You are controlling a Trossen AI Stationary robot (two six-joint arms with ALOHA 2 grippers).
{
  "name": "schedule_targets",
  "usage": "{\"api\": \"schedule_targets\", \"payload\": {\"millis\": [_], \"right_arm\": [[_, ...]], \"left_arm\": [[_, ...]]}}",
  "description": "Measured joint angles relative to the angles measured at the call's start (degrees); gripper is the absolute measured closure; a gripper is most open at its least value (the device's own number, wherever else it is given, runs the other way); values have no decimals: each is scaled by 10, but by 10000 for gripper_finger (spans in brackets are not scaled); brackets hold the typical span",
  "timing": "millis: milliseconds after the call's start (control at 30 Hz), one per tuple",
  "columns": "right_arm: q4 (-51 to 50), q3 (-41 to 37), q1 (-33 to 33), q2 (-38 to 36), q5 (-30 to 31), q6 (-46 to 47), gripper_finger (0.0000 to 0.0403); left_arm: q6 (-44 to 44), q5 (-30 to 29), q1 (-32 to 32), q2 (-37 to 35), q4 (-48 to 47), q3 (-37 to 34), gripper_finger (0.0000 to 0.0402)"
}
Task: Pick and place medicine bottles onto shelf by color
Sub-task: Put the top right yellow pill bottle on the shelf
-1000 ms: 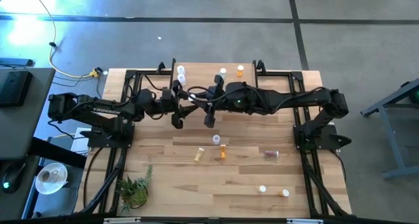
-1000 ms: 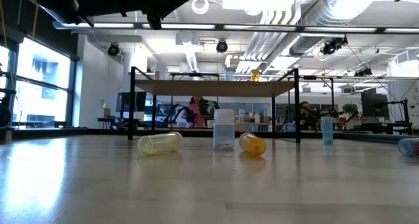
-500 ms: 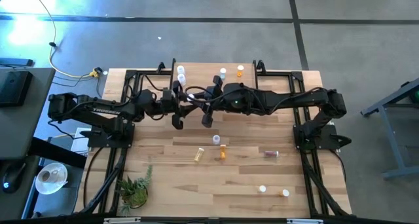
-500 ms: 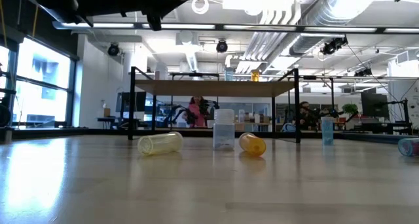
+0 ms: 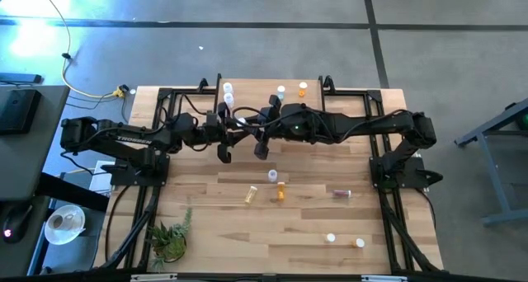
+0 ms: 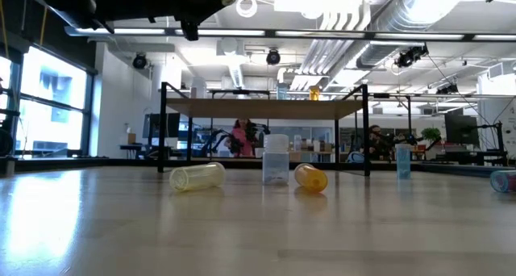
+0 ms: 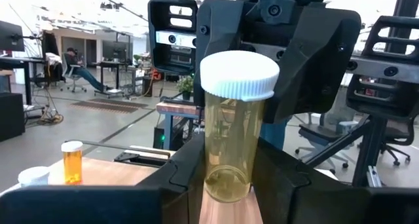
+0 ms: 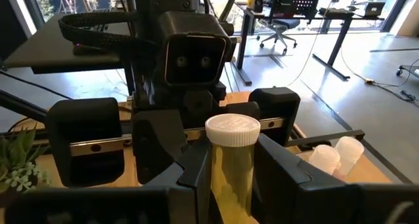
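A pale yellow medicine bottle (image 7: 233, 145) with a white cap stands upright in the air over the table's far middle. My two grippers meet at it, both shut on it: the left gripper (image 5: 233, 127) from the left, the right gripper (image 5: 254, 127) from the right. The shelf (image 6: 266, 108) stands at the far edge on black legs and carries two white-capped bottles (image 5: 228, 91), another (image 5: 280, 91) and an orange one (image 5: 303, 88). Loose bottles lie or stand on the table: yellow (image 6: 197, 177), clear (image 6: 276, 159), orange (image 6: 310, 177). My left gripper pinches the bottle's lower body (image 7: 226, 181) between its two fingers. They reach in about level from the table's left. The bottle is upright, cap up, clear of the table. My right gripper pinches the same bottle's body just under the cap (image 8: 230, 168) between its two fingers. They reach in about level from the table's right, facing the left gripper.
More bottles sit near the table's right and near side: a bluish one (image 6: 402, 161), one lying (image 5: 342, 194), a white one (image 5: 331, 237) and an orange one (image 5: 360, 243). A small potted plant (image 5: 169, 237) stands at the near left.
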Motion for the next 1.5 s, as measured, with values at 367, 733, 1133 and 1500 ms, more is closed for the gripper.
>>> {"api": "schedule_targets", "payload": {"millis": [367,733,1133,1500], "right_arm": [[-68,0,-20,0,-4,43,285],[-109,0,-22,0,6,36,218],[-132,49,-38,-1,15,-62,217],[-144,100,-111,4,-111,-48,217]], "left_arm": [[1,-31,2,0,-34,0,308],[0,-59,38,0,-88,0,309],[45,-59,44,0,-198,0,309],[72,-59,44,0,-223,0,309]]}}
